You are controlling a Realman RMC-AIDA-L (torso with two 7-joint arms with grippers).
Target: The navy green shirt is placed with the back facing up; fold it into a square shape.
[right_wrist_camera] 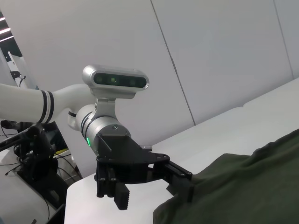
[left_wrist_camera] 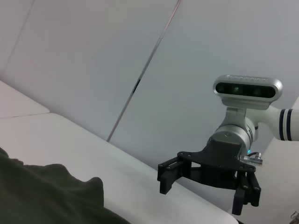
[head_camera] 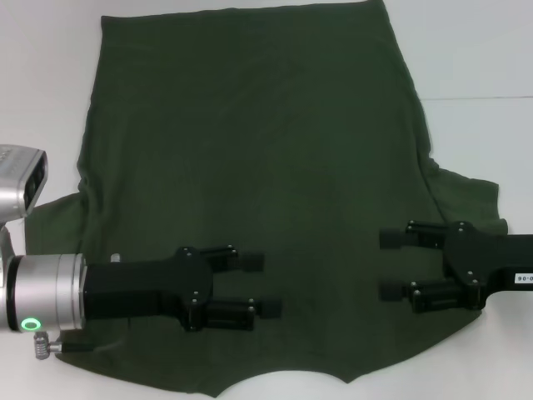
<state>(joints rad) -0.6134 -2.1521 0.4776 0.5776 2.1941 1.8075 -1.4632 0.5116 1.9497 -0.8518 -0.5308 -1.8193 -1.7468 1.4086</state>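
White tabletop point(head_camera: 483, 50), one item on it.
Navy green shirt point(head_camera: 250, 150) lies flat, plain side up, spread from far edge to near edge, covering the middle.

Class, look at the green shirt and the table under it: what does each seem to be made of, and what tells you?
The navy green shirt looks like soft matte knit fabric, probably cotton: it lies limp, with gentle wrinkles and no shine. The table looks like a smooth, hard white surface, perhaps laminate or painted board; its material stays open.
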